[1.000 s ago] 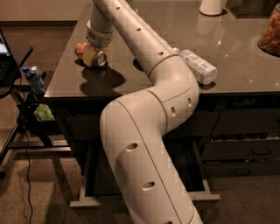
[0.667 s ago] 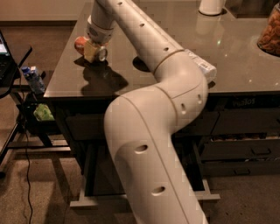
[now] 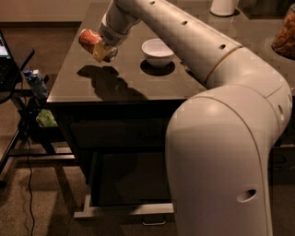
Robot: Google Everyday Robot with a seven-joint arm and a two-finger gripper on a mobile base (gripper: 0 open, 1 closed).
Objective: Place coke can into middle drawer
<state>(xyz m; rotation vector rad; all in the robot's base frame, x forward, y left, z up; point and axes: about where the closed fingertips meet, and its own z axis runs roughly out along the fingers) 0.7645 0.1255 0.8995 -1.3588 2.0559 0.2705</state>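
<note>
My gripper [image 3: 97, 45] is at the upper left, above the left part of the dark counter [image 3: 73, 87]. It is shut on the red-orange coke can [image 3: 87, 38], which is tilted on its side and lifted off the counter; its shadow falls on the counter below. The middle drawer [image 3: 124, 209] stands pulled open at the bottom, with a dark inside, a light grey front edge and a small metal loop handle [image 3: 154, 222]. My large white arm covers the drawer's right part.
A white bowl [image 3: 157, 51] sits on the counter right of the gripper. A white cup [image 3: 223, 6] stands at the far edge. An orange-filled jar [image 3: 284, 34] is at the far right. A stand with a small carton [image 3: 36, 83] and cables is on the left.
My arm has shifted so more of the open drawer shows. The gripper holds the can higher above the counter. The bowl is now uncovered and the bottle is hidden behind my arm.
</note>
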